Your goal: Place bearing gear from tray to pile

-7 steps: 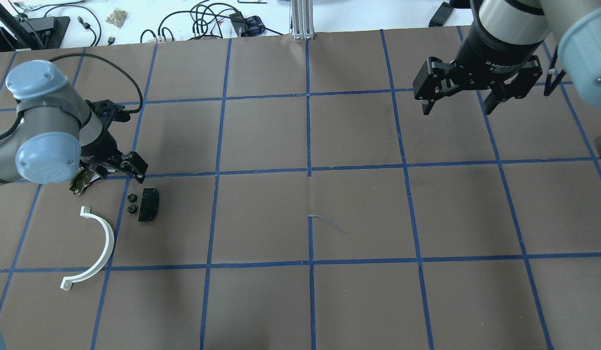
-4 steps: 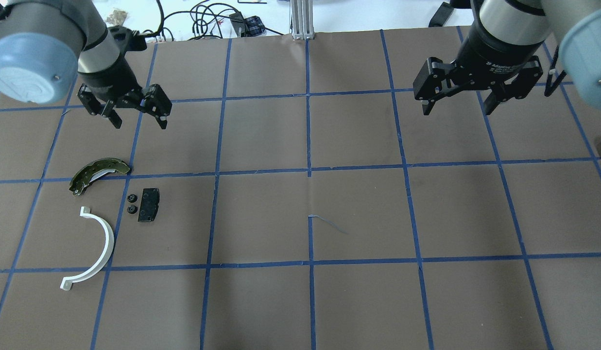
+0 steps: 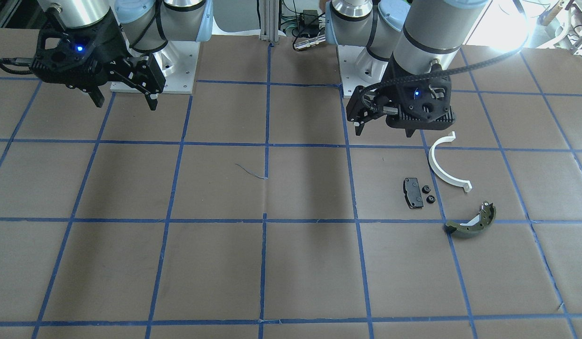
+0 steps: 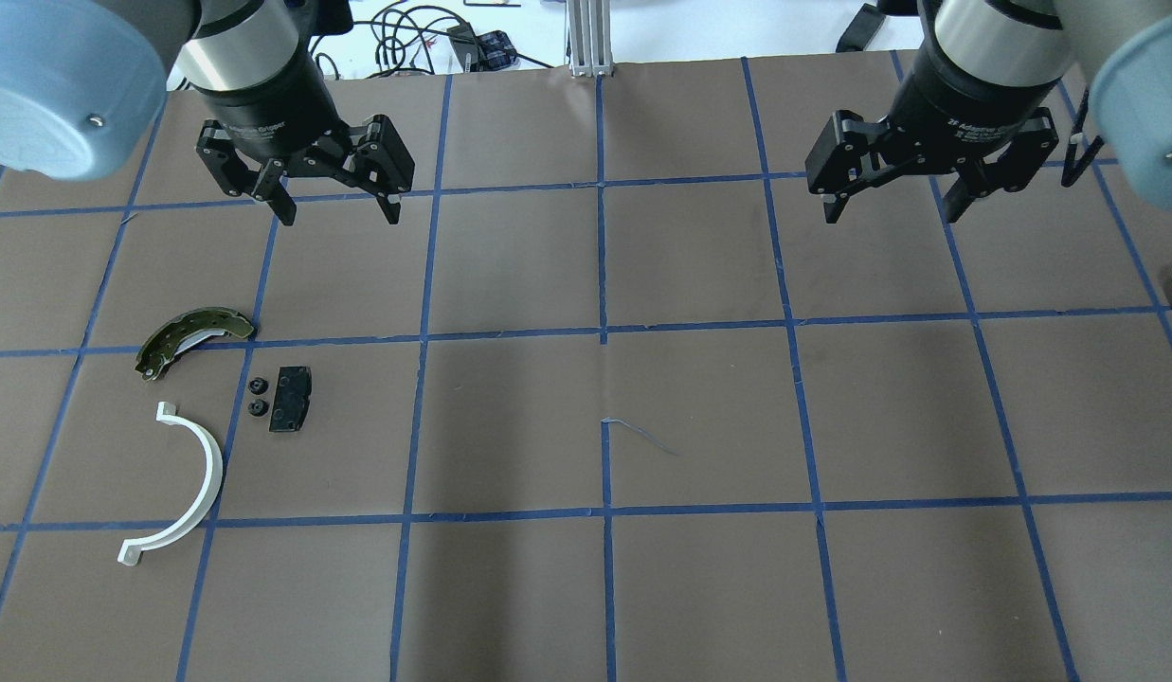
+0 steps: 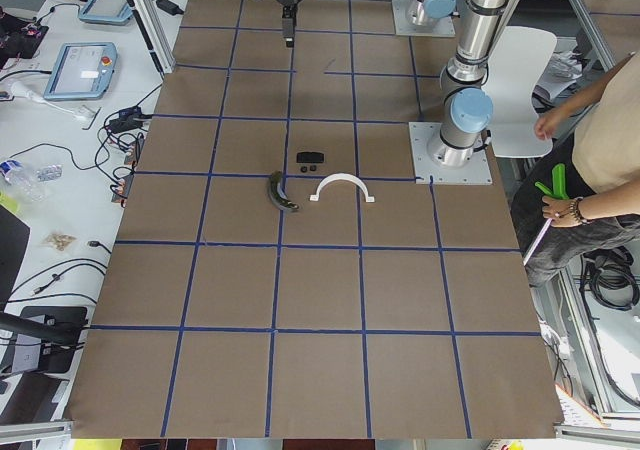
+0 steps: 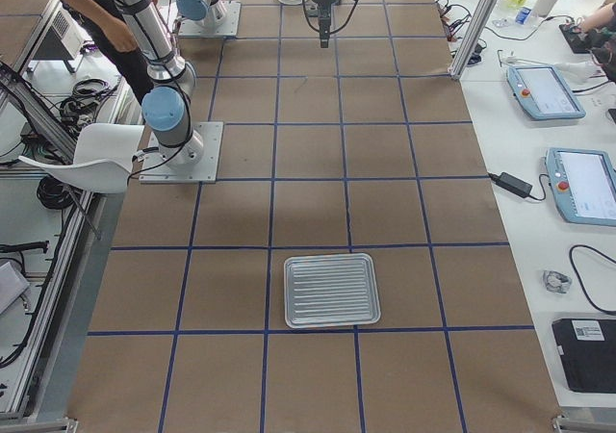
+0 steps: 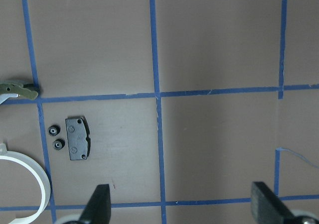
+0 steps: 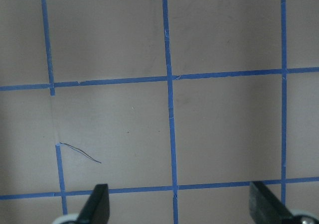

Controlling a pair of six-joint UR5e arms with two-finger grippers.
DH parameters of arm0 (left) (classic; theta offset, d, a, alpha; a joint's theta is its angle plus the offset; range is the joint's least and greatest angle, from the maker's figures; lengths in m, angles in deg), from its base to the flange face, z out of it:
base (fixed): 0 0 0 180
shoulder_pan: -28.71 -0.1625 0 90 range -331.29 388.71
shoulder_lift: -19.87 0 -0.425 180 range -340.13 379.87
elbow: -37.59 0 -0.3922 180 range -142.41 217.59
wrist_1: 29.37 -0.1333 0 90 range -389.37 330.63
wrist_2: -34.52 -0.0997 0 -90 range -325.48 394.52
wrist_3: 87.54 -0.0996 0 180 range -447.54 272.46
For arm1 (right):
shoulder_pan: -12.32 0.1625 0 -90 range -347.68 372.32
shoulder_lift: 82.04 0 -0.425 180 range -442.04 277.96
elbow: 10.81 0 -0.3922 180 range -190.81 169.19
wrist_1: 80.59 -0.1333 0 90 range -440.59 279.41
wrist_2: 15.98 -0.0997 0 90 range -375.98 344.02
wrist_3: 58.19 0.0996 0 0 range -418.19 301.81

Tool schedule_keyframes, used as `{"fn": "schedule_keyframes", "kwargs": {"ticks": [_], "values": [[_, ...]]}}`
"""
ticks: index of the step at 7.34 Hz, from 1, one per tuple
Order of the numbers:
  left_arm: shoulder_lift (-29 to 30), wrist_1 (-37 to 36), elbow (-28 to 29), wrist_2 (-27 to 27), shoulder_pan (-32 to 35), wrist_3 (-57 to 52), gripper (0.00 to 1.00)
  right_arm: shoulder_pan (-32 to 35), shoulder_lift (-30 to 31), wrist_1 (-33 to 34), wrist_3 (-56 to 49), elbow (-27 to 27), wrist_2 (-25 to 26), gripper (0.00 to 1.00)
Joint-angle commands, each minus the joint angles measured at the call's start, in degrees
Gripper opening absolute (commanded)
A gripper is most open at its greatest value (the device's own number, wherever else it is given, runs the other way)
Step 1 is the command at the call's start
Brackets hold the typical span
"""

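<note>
At the lower left of the overhead frame, the white half-ring arc point(image 4: 213, 471) lies flat on the brown table point(image 4: 699, 417). Just above it, two small black bearing gears point(image 4: 257, 385) sit one over the other, just beside the left edge of the black pad point(image 4: 291, 399). Higher still, the olive-green shoe point(image 4: 192, 327) rests across a blue tape line, apart from the rest. Toward the top, the left claw point(image 4: 339, 213) hangs over the table, fingers spread wide; at upper right the right claw point(image 4: 889, 213) hangs likewise. The right-side view shows the ridged metal tray point(image 6: 332, 290) low in its frame.
</note>
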Motion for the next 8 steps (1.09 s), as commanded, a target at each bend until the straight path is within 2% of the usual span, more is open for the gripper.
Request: {"fn": "schedule_keyframes", "kwargs": {"ticks": [1, 3, 8], "values": [[-0.80, 1.78, -0.13, 0.35, 0.44, 0.47, 1.00, 0.00, 0.00, -0.08, 0.00, 0.00, -0.07, 1.00], [-0.54, 6.00, 1.80, 0.70, 0.26, 0.73, 1.00, 0.00, 0.00, 0.01, -0.09, 0.00, -0.07, 1.00], [1.04, 6.10, 5.23, 1.05, 0.26, 0.56, 1.00, 0.00, 0.00, 0.01, -0.35, 0.00, -0.25, 1.00]]}}
